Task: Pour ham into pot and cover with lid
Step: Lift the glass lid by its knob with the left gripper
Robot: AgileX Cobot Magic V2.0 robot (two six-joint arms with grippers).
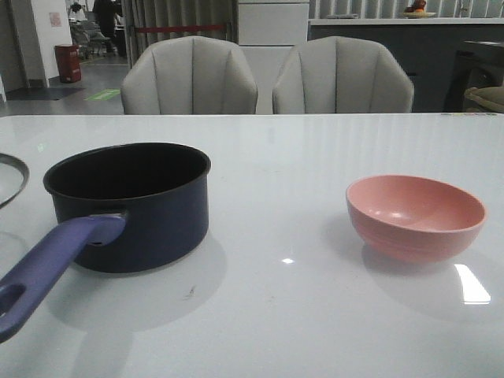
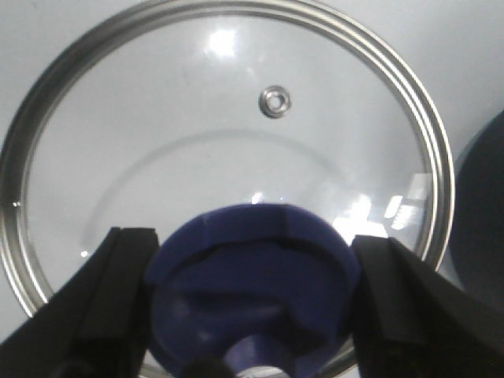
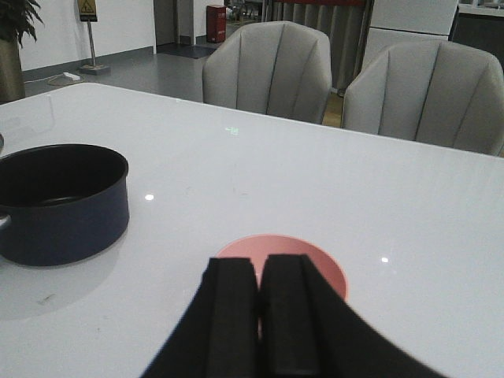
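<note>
Pot (image 1: pixel 130 206) — on the table (image 1: pixel 315 150) to my left, upright, its long handle (image 1: pixel 47 268) running toward me and leftward. Lid (image 2: pixel 228 142) — flat at the far left edge, knob (image 2: pixel 252 291) up, held between the fingers (image 2: pixel 110 299) of my left gripper (image 2: pixel 250 303). Pink bowl (image 1: pixel 416 216) — right side, just beyond my right gripper (image 3: pixel 258 315), fingers pressed together. I see no ham.

Two grey chairs (image 1: pixel 189 76) (side by side) behind glossy white table (image 1: pixel 315 315)
</note>
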